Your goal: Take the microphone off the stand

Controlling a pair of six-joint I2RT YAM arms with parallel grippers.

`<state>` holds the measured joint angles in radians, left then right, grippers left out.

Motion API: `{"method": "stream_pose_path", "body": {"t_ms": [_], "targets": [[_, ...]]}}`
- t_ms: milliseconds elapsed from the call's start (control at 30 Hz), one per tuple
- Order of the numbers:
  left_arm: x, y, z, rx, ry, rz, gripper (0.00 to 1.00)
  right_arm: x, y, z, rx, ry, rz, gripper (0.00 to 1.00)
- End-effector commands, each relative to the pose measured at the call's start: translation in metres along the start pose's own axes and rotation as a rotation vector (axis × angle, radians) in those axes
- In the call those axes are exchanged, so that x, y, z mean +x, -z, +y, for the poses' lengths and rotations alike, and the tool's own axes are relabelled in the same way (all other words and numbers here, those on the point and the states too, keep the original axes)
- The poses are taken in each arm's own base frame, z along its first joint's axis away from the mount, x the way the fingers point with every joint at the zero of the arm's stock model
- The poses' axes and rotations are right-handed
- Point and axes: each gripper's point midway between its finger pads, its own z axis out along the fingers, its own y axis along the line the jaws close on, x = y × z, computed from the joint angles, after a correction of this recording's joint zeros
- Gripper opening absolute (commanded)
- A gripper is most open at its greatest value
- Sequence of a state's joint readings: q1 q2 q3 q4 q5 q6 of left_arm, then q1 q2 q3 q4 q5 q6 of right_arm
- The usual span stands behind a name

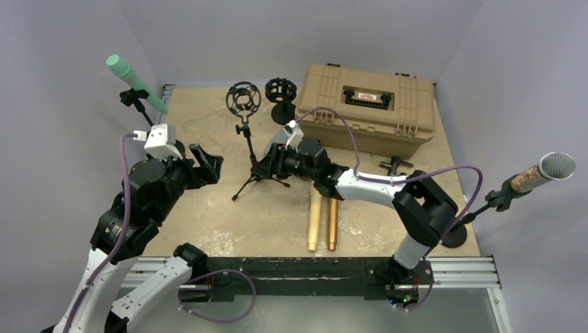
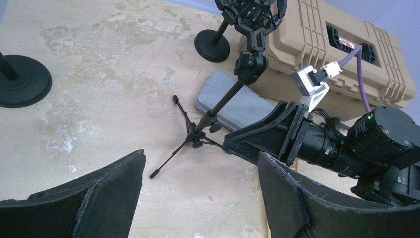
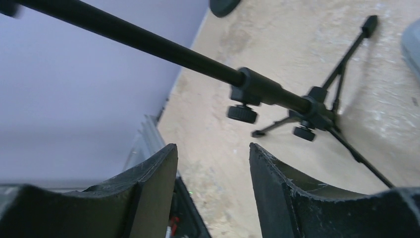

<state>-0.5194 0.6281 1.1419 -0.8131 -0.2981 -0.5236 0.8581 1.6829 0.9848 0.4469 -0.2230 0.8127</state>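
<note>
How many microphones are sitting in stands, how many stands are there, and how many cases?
Microphones in stands: 2, green microphone and silver-headed microphone
Stands: 4, left stand, tripod stand, round-base stand, right stand
Cases: 2, tan case and grey case
Total: 8

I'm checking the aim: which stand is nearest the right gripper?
The tripod stand mid-table, its pole just in front of the right gripper; it alone stands on three thin legs.
</note>
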Motion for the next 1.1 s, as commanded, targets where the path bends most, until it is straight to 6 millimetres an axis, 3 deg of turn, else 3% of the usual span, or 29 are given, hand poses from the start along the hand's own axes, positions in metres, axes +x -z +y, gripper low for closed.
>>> {"method": "stream_pose_path", "body": {"t_ms": [0, 233, 733, 867, 967, 1067], "targets": [[-0.004, -0.002, -0.007, 0.026, 0.029, -0.018, 0.81, -0.03, 0.0, 0.038, -0.14, -0.116, -0.102, 0.53], [-0.004, 0.003, -0.003, 0.019, 0.026, -0.027, 0.81, -0.028, -0.018, 0.022, -0.079, -0.203, -0.09, 0.47], [-0.004, 0.004, -0.001, 0.017, 0.022, -0.032, 0.81, -0.029, -0.038, 0.001, -0.03, -0.207, -0.095, 0.39], [-0.004, 0.003, -0.001, 0.015, 0.022, -0.032, 0.81, -0.029, -0.042, -0.003, -0.015, -0.187, -0.094, 0.27], [-0.004, 0.003, -0.002, 0.017, 0.022, -0.03, 0.81, -0.032, -0.046, -0.014, 0.055, -0.159, -0.106, 0.0], [-0.004, 0.002, -0.002, 0.019, 0.024, -0.032, 0.81, -0.022, -0.049, -0.032, 0.183, -0.106, -0.075, 0.0]]}}
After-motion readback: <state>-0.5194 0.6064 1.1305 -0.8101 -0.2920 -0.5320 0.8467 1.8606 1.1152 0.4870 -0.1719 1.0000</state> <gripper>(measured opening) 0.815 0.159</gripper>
